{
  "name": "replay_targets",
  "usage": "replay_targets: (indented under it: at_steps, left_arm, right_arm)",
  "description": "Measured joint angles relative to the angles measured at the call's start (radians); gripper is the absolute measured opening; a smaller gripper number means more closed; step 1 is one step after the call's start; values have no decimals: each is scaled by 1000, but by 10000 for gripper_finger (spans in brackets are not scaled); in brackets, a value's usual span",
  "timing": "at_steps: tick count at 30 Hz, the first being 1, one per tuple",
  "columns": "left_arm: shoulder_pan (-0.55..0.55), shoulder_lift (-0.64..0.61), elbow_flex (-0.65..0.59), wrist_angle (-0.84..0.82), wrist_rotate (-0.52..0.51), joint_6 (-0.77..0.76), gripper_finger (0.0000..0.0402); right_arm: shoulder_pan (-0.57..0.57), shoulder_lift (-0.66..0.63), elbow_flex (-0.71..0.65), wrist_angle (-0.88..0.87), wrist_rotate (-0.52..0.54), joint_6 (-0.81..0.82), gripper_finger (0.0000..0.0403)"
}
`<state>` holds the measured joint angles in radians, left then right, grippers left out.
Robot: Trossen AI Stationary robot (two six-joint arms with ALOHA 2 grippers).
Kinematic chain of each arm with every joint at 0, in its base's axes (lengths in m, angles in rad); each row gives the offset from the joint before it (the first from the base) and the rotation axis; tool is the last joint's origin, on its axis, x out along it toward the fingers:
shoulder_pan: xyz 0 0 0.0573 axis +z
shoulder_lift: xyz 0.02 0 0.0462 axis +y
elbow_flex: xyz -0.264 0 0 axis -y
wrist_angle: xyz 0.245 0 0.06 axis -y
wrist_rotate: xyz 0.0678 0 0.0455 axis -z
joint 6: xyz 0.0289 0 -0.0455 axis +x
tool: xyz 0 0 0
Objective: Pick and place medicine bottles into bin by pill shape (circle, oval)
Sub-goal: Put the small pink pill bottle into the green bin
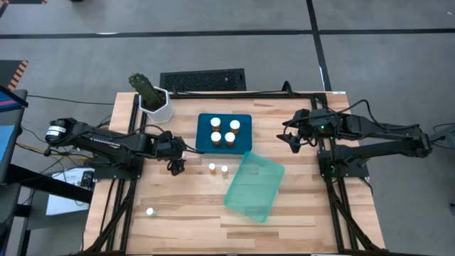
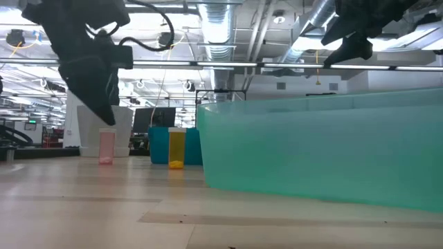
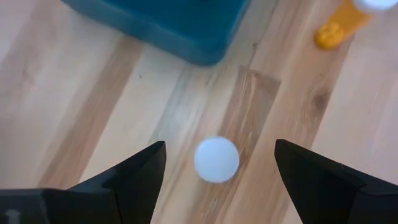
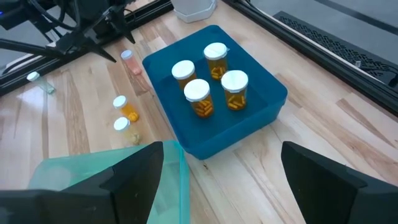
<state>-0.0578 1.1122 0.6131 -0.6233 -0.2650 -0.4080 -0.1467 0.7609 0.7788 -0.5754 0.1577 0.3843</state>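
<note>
My left gripper (image 1: 175, 166) is open and hangs over a slim pale bottle (image 2: 106, 146) that stands upright on the table left of the blue bin (image 1: 201, 136). Its white cap (image 3: 216, 159) shows between and below my fingers, which do not touch it. Four amber bottles (image 4: 210, 84) stand in the blue bin. Two more bottles (image 1: 217, 169) stand in front of the blue bin, left of the teal bin (image 1: 254, 186). Another small bottle (image 1: 150, 211) is near the table's front left. My right gripper (image 1: 293, 142) is open and empty, raised to the right of the blue bin.
A white hexagonal plant pot (image 1: 156, 105) stands at the far left behind the blue bin. The teal bin lies slanted at the middle right. Bare wood lies along the near edge (image 1: 213, 235).
</note>
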Motion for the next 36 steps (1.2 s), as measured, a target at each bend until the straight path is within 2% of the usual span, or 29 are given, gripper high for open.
replay_targets:
  at_steps: [9,25,36]
  left_arm:
    - [0,0,-17,14,-27,0,292]
    - [0,7,-17,13,-1,23,215]
    - [0,56,-17,28,-5,28,220]
  right_arm:
    - [0,0,0,0,0,0,333]
    - [0,0,0,0,0,-1,333]
    - [0,0,0,-1,0,-4,333]
